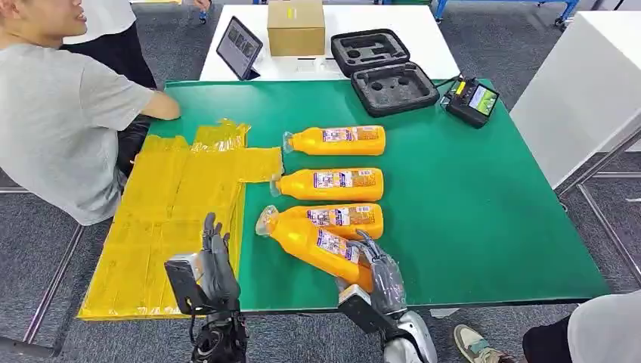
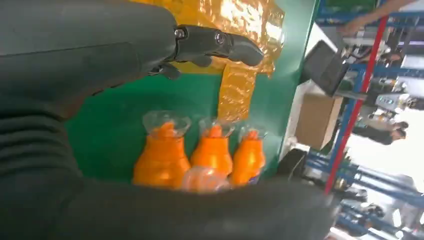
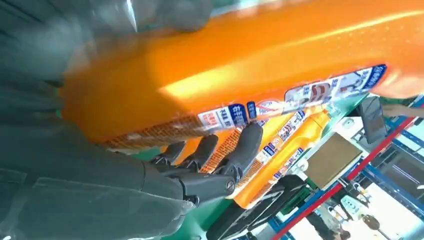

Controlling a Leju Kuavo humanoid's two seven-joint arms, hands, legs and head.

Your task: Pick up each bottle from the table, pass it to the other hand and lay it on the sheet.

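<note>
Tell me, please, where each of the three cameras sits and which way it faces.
Head view: high on the body, looking down at the green table; both arms rise from below.
Left wrist view: behind the open left hand, facing the bottles' caps and the yellow sheet.
Right wrist view: behind the right hand, close on the held bottle.
All views share the orange bottles.

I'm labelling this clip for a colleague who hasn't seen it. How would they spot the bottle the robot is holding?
On the green table, a column of orange bottles lies right of the yellow sheet. The held bottle is nearest the robot, gripped by the right hand. Unlike the other three, it lies slanted, not parallel.
</note>
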